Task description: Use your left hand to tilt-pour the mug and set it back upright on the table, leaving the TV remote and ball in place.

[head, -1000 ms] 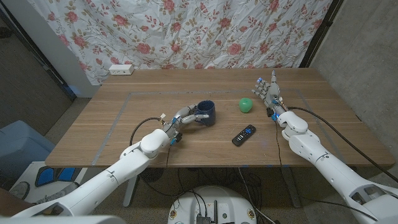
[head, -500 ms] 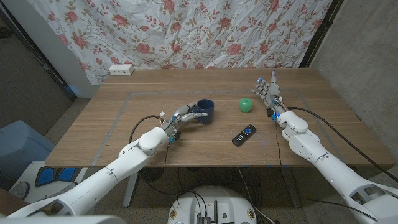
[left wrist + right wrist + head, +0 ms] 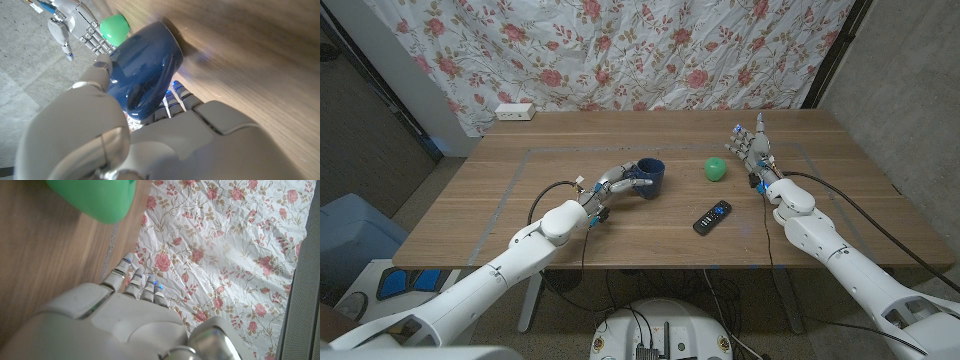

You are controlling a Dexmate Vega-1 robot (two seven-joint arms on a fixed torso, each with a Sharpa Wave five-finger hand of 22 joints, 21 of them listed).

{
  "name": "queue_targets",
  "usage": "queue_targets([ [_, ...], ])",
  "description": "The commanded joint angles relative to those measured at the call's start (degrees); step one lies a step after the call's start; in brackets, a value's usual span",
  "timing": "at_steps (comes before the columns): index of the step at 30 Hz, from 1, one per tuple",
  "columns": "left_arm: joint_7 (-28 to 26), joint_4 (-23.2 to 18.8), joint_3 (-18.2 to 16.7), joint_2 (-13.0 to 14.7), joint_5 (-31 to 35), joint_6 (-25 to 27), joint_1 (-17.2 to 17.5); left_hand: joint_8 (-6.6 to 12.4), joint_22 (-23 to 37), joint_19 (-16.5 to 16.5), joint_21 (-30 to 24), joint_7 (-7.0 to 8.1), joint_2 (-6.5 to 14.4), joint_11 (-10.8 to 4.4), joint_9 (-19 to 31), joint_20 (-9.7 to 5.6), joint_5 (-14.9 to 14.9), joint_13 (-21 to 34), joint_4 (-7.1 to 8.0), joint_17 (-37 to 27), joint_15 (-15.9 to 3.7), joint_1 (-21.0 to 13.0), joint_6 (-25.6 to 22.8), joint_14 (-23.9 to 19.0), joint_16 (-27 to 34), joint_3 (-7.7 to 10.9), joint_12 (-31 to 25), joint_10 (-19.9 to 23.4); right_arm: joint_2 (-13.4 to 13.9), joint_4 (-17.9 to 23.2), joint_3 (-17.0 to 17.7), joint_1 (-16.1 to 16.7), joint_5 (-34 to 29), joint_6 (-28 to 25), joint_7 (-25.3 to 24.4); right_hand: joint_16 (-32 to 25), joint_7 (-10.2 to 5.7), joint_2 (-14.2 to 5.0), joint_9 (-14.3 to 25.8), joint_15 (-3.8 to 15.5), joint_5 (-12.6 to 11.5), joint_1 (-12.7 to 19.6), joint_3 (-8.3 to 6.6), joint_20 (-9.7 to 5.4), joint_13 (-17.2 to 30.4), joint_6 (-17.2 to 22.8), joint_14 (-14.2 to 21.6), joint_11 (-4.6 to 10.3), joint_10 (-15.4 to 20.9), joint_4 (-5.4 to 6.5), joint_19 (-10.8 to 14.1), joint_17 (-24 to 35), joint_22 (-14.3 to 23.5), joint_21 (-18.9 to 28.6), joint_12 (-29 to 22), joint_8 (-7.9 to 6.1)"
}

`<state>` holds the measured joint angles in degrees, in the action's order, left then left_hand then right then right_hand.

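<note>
My left hand (image 3: 617, 184) grips the dark blue mug (image 3: 651, 176) from its left side, near the middle of the table. The mug's mouth faces up in the head view. The left wrist view shows my left hand (image 3: 150, 135) wrapped around the mug (image 3: 145, 70), with its base close to the wood. The green ball (image 3: 716, 169) lies to the right of the mug, and the black TV remote (image 3: 712, 216) lies nearer the front edge. My right hand (image 3: 750, 148) stands open beside the ball (image 3: 95, 197), fingers up and empty.
A white power strip (image 3: 515, 112) lies at the table's far edge, against the floral curtain. Thin tape lines (image 3: 510, 195) mark a rectangle on the wood. A blue bin (image 3: 350, 235) stands on the floor to the left.
My left hand has held the mug in about the same place. The ball, the remote and my right hand have stayed where they were.
</note>
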<state>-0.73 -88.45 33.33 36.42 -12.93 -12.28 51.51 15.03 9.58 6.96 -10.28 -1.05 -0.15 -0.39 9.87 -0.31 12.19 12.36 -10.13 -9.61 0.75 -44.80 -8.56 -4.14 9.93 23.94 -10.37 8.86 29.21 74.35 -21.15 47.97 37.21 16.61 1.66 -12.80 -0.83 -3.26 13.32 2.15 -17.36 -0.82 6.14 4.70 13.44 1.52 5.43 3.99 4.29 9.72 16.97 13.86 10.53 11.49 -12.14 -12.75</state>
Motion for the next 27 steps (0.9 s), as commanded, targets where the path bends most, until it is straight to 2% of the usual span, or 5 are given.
queue_targets([
  [1, 0.5, 0.9, -0.2, 0.2, 0.0, -0.4, -0.5, -0.49, 0.0, -0.6, 0.2, -0.29, -0.6, 0.19, 0.2, -0.04, -0.2, -0.2, 0.1, 0.0, 0.27, -0.1, 0.4, 0.9, -0.3, -0.15, -0.1, -0.6, 0.0, -0.1, 0.0, 0.0, 0.0, 0.1, 0.1, -0.5, -0.06, -3.28, 0.1, 0.28, -0.3, 0.3, 0.13, 0.02, 0.1, 0.5, 0.5, 0.13, 0.1, 0.16, 0.2, 0.1, 0.1, 0.5, -0.1, -0.03],
  [9, 1.2, 1.7, -0.3, 0.4, -0.7, -0.9, -0.4, -1.38, 0.0, -1.6, 0.3, -0.57, -1.4, 0.46, 0.2, -0.21, -0.3, -0.7, 0.08, -0.1, 0.46, -0.2, 1.5, 2.0, -0.3, -0.39, 0.0, -1.8, 0.0, -0.1, 0.0, 0.0, 0.0, 0.0, 0.0, -0.4, -0.12, -3.28, 0.1, 0.21, -0.3, 0.3, 0.14, 0.03, 0.1, 0.5, 0.4, 0.13, 0.2, 0.16, 0.2, 0.1, 0.1, 0.5, -0.1, -0.06],
  [14, 1.5, 1.9, -0.5, 0.7, -0.9, -1.0, -0.3, -3.13, 0.0, -4.3, 0.4, -1.01, -2.6, 1.6, 0.2, -0.35, -0.7, -1.5, 0.29, -0.1, 1.23, 0.1, 4.6, 4.6, -0.3, -1.09, 0.3, -5.4, 0.0, -0.1, 0.0, 0.0, 0.0, 0.0, 0.0, -0.4, -0.11, -3.28, 0.1, 0.22, -0.3, 0.3, 0.15, 0.04, 0.1, 0.5, 0.4, 0.15, 0.2, 0.16, 0.2, 0.1, 0.1, 0.5, -0.1, -0.05],
  [22, 2.9, 2.8, -0.5, 0.9, -1.5, -2.2, -0.7, -3.96, 0.0, -7.1, 0.5, -1.42, -3.6, 1.9, 0.2, -0.8, -1.1, -1.8, 0.67, -0.1, 1.42, 1.1, 7.1, 7.1, -0.3, -2.09, 0.3, -8.5, 0.0, -0.1, 0.0, 0.0, 0.0, 0.0, 0.0, -0.5, -0.04, -3.29, 0.1, 0.21, -0.3, 0.3, 0.17, 0.02, 0.1, 0.5, 0.4, 0.2, 0.2, 0.16, 0.1, 0.1, 0.1, 0.5, -0.1, -0.04],
  [27, 4.5, 3.2, -0.5, 1.3, -2.2, -2.5, -1.1, -4.47, 0.0, -10.2, 0.6, -2.11, -3.9, 2.85, 0.2, -0.82, -1.3, -1.9, 0.98, -0.1, 2.15, 2.0, 10.1, 10.1, -0.4, -2.75, 0.5, -11.8, 0.0, -0.1, 0.0, 0.0, 0.0, 0.0, 0.0, -0.5, -0.04, -3.3, 0.1, 0.28, -0.3, 0.3, 0.18, 0.05, 0.1, 0.4, 0.4, 0.19, 0.2, 0.16, 0.1, 0.1, 0.1, 0.5, -0.1, -0.02],
])
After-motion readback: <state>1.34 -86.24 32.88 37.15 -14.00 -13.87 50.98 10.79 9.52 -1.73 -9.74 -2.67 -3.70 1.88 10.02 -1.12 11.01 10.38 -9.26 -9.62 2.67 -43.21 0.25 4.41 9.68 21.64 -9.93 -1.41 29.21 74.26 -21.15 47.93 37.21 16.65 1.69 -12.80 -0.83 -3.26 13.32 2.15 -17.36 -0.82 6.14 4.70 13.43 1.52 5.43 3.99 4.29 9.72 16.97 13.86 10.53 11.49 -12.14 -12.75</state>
